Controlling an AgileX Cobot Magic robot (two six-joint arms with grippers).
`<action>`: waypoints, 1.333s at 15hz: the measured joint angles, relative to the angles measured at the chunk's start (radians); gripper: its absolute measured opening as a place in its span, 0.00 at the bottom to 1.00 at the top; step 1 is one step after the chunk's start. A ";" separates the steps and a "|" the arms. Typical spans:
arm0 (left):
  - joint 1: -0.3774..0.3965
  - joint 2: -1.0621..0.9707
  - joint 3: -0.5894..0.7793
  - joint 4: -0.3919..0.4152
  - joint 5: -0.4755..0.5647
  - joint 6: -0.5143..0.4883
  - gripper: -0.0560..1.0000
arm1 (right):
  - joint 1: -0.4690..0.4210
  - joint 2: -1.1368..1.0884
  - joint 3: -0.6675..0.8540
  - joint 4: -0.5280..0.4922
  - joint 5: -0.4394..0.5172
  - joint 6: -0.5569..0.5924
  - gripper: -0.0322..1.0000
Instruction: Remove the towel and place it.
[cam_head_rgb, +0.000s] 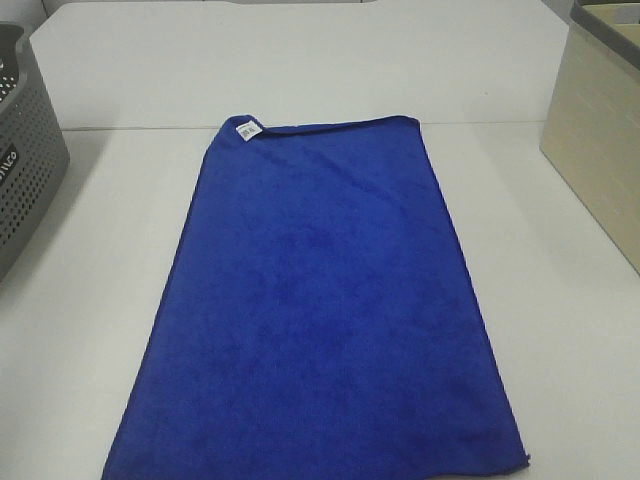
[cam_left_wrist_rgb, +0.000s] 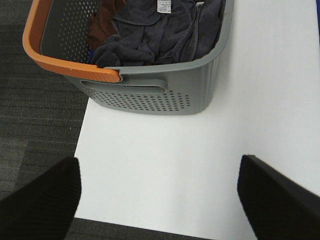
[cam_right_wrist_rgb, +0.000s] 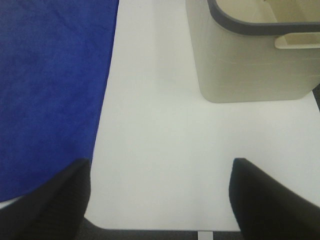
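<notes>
Finding the towel (cam_head_rgb: 330, 310) lying flat and spread out in the middle of the surface (cam_head_rgb: 560, 330), with the white tag (cam_head_rgb: 247, 129) at the far left corner and the near end running out of the high view. Finding the left fingers (cam_left_wrist_rgb: 40, 200) wide apart and holding nothing, hovering over bare surface near the grey basket (cam_left_wrist_rgb: 150, 95), well apart from the towel. Finding the right fingers (cam_right_wrist_rgb: 270, 200) also wide and empty, just beside the towel's right hem, with the beige bin (cam_right_wrist_rgb: 240, 65) beyond.

Probably risking a missed grasp: closing on a cloth lying so flat, sliding over the plush and catching nothing, or pinching only a thin fold and losing it during the lift. Risking also a lift by one corner only, leaving the large remainder dragging over the surface and perhaps catching on the rim of the basket or the bin. Possibly risking a slide over the near edge down to the floor (cam_left_wrist_rgb: 35, 115). Not being sure of the intended place either: seeing dark grey cloths (cam_left_wrist_rgb: 160, 35) inside the basket, and not seeing most of the inside of the bin.

Looking at the surface: white, smooth, matt. Seeming to be standing behind it, a second white top. Showing below, in the left wrist view, a dark striped carpet.
</notes>
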 joint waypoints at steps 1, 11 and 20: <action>0.000 -0.068 0.046 0.000 -0.012 0.000 0.82 | 0.000 -0.035 0.037 0.000 0.000 0.000 0.76; 0.000 -0.534 0.327 -0.091 -0.027 0.000 0.81 | 0.000 -0.332 0.273 0.005 0.003 -0.053 0.76; 0.000 -0.601 0.366 -0.154 -0.097 0.042 0.81 | 0.000 -0.332 0.365 0.061 -0.104 -0.081 0.76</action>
